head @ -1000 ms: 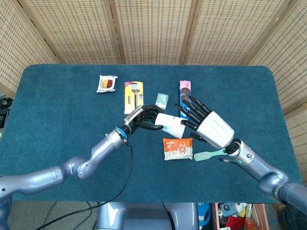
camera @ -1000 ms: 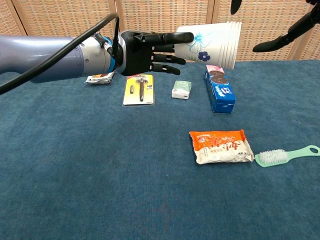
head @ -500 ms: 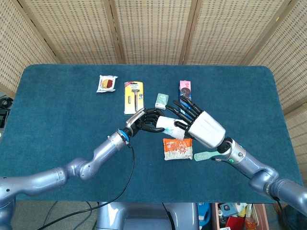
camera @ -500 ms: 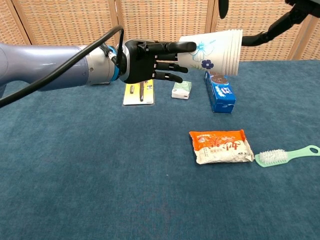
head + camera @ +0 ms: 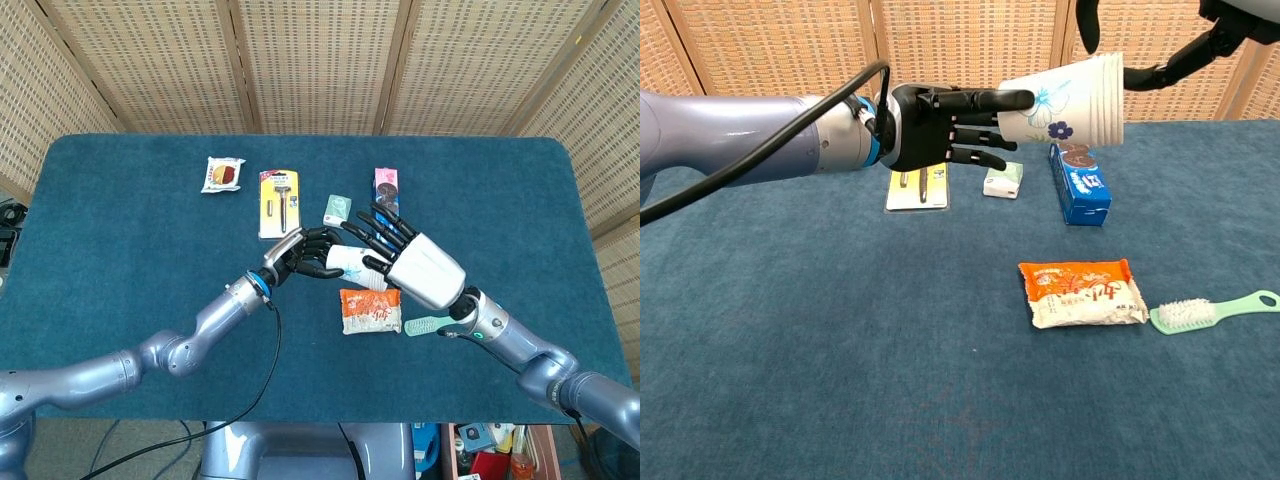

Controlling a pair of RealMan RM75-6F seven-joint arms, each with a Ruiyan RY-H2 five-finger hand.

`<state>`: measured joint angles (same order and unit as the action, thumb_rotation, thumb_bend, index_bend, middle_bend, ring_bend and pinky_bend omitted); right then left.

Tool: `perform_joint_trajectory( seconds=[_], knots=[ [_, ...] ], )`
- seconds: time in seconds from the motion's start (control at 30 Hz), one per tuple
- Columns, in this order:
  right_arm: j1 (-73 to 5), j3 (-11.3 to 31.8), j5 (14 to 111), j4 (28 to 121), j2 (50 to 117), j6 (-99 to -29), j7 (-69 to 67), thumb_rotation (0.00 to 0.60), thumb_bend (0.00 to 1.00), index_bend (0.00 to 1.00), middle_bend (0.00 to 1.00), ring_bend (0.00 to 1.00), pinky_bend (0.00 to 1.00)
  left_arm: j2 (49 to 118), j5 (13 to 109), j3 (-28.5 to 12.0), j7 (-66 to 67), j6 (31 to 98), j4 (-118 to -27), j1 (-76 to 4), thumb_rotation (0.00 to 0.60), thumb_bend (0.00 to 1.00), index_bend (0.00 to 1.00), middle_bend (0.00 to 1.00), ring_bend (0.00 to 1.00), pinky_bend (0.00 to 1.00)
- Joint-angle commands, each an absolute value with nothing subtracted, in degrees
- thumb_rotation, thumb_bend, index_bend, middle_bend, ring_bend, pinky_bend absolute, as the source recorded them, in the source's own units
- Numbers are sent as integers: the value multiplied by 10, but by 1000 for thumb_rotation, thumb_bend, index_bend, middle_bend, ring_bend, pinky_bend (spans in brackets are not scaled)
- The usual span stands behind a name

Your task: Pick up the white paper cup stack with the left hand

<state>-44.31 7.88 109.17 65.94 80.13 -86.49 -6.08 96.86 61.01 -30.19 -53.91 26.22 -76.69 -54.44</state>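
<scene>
The white paper cup stack (image 5: 1070,95) with a blue flower print lies sideways in the air above the table, rim pointing right. My left hand (image 5: 940,125) grips its narrow bottom end, fingers wrapped over it. In the head view the cup stack (image 5: 354,262) sits between the left hand (image 5: 305,252) and my right hand (image 5: 405,255). The right hand's fingers (image 5: 1170,62) are spread around the rim end, one fingertip close to the rim; they hold nothing.
On the blue table (image 5: 120,230) lie an orange snack packet (image 5: 1083,293), a green brush (image 5: 1210,310), a blue cookie box (image 5: 1078,183), a small green-white box (image 5: 1003,179), a yellow razor card (image 5: 279,203) and a wrapped snack (image 5: 222,174).
My right hand has moved left until its spread fingers reach over the cup stack's rim end. The left hand keeps its grip on the stack, tilting the rim end slightly up.
</scene>
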Motion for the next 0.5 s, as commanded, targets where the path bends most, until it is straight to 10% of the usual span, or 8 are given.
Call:
perform_joint_trajectory(
  seconds=[0.03,0.5],
  knots=[
    [-444,77,1092,658,802,-865,-59,600,500,600,169,0,131,970,610,-302,-539,262,-766,-544,600,105,509,511,478,495],
    [-452,67,1087,652,809,-863,-50,600,557,649,170,0,135,976,613,-307,-539,256,-766,-540,600,106,509,511,478,495]
  ],
)
